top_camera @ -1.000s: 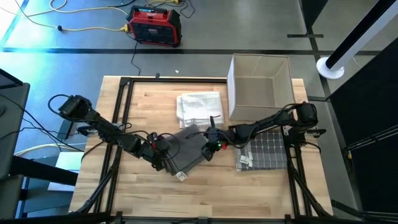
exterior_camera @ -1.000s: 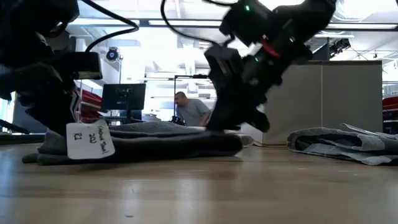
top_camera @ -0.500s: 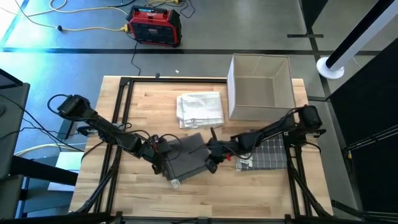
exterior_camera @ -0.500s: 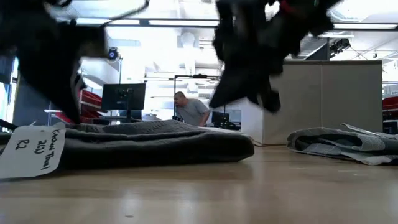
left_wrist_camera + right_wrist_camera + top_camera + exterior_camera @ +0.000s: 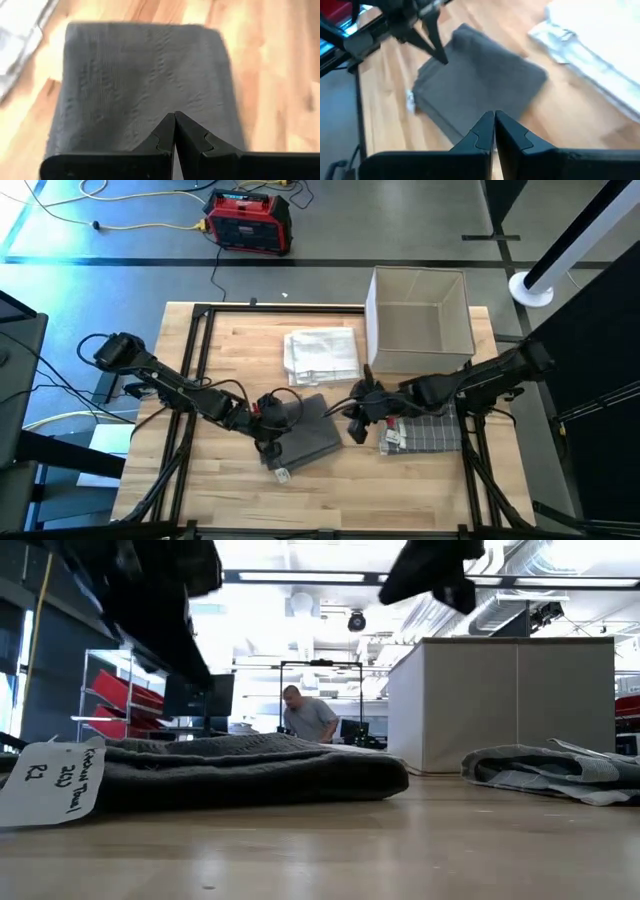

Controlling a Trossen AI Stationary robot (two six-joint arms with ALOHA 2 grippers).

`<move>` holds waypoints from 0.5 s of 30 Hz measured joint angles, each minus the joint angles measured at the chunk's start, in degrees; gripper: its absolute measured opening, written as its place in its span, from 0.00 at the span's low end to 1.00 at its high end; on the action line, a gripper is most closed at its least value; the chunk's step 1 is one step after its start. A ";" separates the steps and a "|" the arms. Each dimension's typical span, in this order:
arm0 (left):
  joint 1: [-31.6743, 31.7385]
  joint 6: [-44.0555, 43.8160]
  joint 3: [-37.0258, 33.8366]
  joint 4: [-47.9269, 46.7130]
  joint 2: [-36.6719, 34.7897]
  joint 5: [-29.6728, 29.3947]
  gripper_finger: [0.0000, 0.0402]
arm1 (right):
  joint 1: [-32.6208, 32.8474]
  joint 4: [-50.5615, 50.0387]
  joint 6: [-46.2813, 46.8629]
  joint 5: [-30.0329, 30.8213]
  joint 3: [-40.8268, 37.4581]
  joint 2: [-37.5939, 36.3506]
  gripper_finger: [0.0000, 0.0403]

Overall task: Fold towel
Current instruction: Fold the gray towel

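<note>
A dark grey towel [image 5: 308, 436] lies folded into a flat rectangle on the wooden table [image 5: 230, 490], a white label [image 5: 50, 780] hanging off its near left corner. My left gripper [image 5: 278, 423] hangs shut just above the towel's left end [image 5: 150, 75], apart from it. My right gripper [image 5: 352, 425] is shut too, raised above the table a little to the right of the towel [image 5: 480, 85]. In the low view both arms hang well above the towel [image 5: 240, 770].
A folded white towel [image 5: 322, 356] lies at the far middle. An open beige box [image 5: 420, 320] stands at the far right. A grey patterned cloth [image 5: 428, 430] lies under the right arm. A person [image 5: 308, 718] shows in the room beyond.
The grey towel has slid a little toward the table's near edge and turned squarer, then stayed put. Both grippers have risen off it. My right gripper has drawn back toward the table's right edge, and my left has barely moved sideways.
</note>
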 joint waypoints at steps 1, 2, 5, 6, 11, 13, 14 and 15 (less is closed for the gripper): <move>-0.16 0.14 -0.01 0.82 1.52 0.09 0.00 | 0.02 -0.73 0.03 0.43 0.00 -0.22 0.00; -0.38 0.72 -0.01 1.57 2.87 0.34 0.00 | 0.05 -1.04 0.05 0.67 0.00 -0.40 0.00; -0.93 2.00 0.02 2.27 6.39 3.36 0.00 | 0.09 -1.91 0.06 0.54 0.00 -0.53 0.00; -1.25 2.32 0.02 1.50 7.37 4.89 0.00 | 0.09 -2.01 0.06 0.44 0.00 -0.53 0.00; -3.15 2.83 0.38 -8.47 8.70 9.30 0.00 | 0.07 -2.62 -0.57 0.80 0.00 -0.53 0.00; -3.83 4.97 0.41 -14.16 7.45 11.99 0.00 | 0.07 -2.84 -0.58 0.82 0.00 -0.53 0.00; -4.24 6.64 0.36 -16.96 6.50 13.11 0.00 | 0.07 -3.05 -0.58 0.90 0.00 -0.53 0.00; -4.67 8.50 0.30 -19.64 5.70 13.97 0.00 | 0.09 -3.12 -0.58 1.40 0.00 -0.53 0.00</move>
